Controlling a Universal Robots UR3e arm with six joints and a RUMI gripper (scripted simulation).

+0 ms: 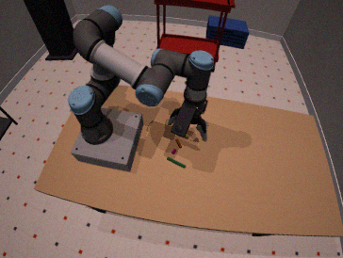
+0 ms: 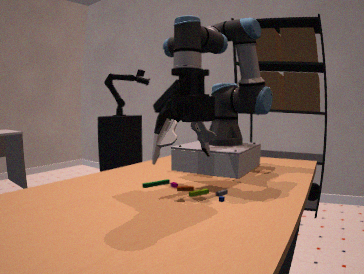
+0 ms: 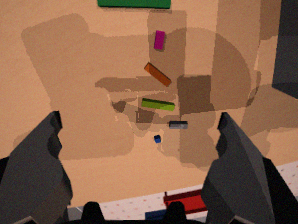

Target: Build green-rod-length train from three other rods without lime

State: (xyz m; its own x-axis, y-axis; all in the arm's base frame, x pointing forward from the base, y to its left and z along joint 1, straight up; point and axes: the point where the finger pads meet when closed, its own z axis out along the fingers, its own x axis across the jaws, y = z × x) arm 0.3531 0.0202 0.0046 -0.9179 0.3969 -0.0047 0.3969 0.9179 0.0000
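My gripper [image 2: 180, 145] hangs open and empty above the rods; its fingers frame the wrist view [image 3: 140, 150]. On the table lie a green rod [image 3: 133, 3] [image 2: 155, 183] [image 1: 176, 162], a magenta rod [image 3: 159, 40] [image 2: 174, 184] [image 1: 173, 151], an orange rod [image 3: 158, 74] [image 2: 185, 188] [image 1: 178, 142], a lime rod [image 3: 158, 104] [image 2: 198, 192], a grey rod [image 3: 178, 124] [image 2: 221, 192] and a small blue rod [image 3: 157, 139] [image 2: 221, 198]. All lie apart, none touching. The green rod is cut off at the wrist view's top edge.
The arm's grey base block [image 1: 109, 140] stands on the table to the left of the rods. A red shelf [image 1: 190, 28] and a blue box [image 1: 228, 30] stand behind the table. A black pedestal [image 2: 119, 141] with a small arm stands off the table.
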